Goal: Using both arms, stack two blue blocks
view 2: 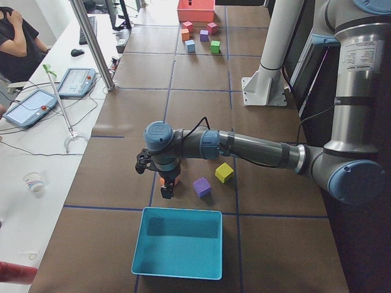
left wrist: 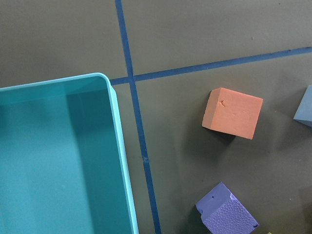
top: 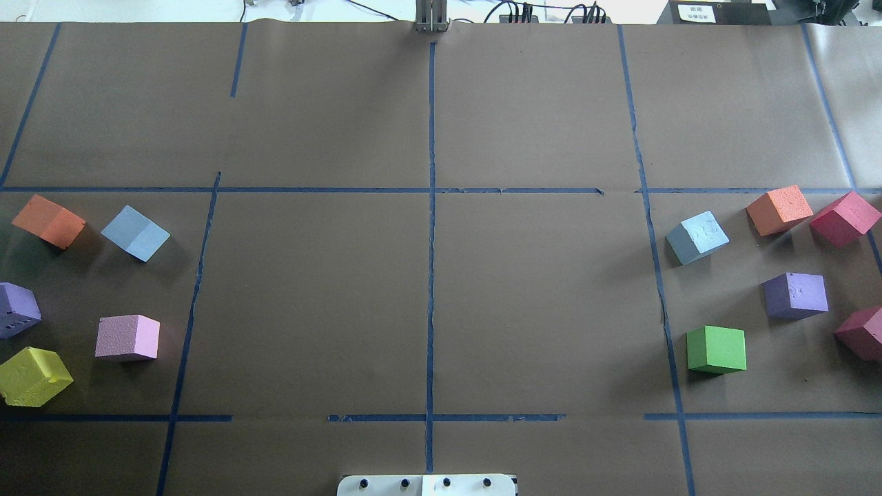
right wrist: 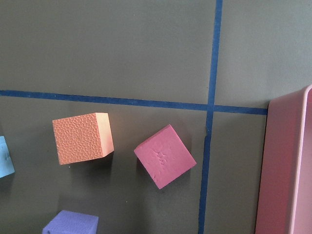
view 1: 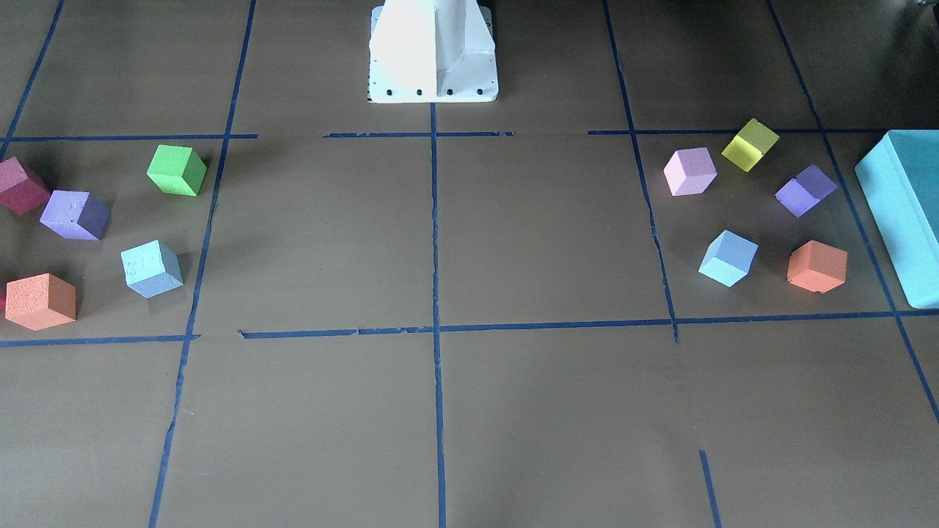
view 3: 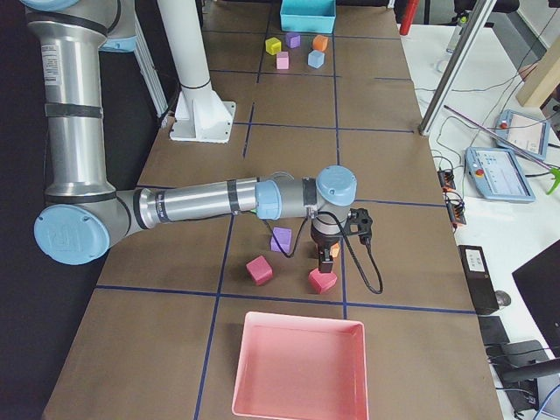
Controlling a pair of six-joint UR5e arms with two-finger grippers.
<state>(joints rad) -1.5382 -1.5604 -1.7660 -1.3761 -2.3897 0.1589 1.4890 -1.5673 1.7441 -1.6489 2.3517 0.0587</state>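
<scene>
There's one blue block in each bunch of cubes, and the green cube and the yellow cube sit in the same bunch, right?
Not quite. The overhead view shows the green cube in the bunch on the robot's right and the yellow cube in the one on its left, so they are in different bunches. The rest holds: the left blue block and the right blue block each lie in their own bunch.

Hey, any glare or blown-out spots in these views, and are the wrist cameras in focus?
Front-facing view: the white base is blown out. Overhead view: the strip beyond the table is overexposed. Right wrist view: sharp, the orange cube shows its grain. Left wrist view: sharp too.
</scene>
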